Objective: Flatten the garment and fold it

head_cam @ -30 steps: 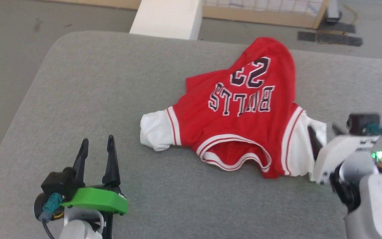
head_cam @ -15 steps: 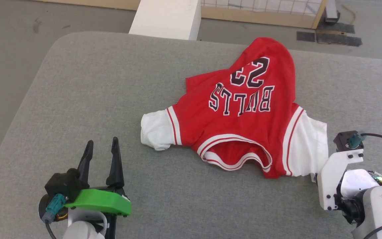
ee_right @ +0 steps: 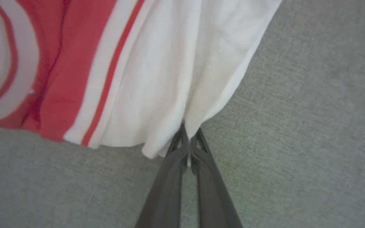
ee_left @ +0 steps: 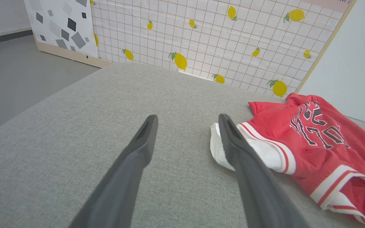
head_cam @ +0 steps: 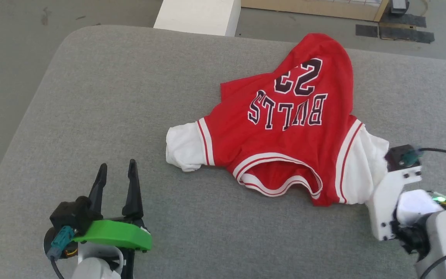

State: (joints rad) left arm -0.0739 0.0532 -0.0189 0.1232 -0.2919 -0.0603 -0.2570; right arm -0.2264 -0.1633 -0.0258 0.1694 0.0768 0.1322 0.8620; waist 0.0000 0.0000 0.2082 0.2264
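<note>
The garment (head_cam: 285, 131), a red jersey with white sleeves and an upside-down "BULLS 23" print, lies crumpled on the grey table (head_cam: 130, 85), collar toward me. My right gripper (ee_right: 188, 133) is shut on the hem of its white right-hand sleeve (ee_right: 176, 72); in the head view the white wrist bracket (head_cam: 391, 193) hides the fingers. My left gripper (head_cam: 116, 170) stands open at the lower left, well short of the other white sleeve (head_cam: 182, 149). In the left wrist view the left gripper (ee_left: 187, 122) is spread wide, with that sleeve (ee_left: 265, 152) beside the right finger.
A white block (head_cam: 199, 15) stands beyond the table's far edge. A wooden-framed panel with a lemon-print grid (ee_left: 217, 41) backs the table. Dark mats (head_cam: 395, 33) lie on the floor at the far right. Bare grey table spreads left of the jersey.
My right gripper has closed on the white sleeve's hem. The head camera has tilted slightly, shifting the whole picture. The left gripper has stayed open in place.
</note>
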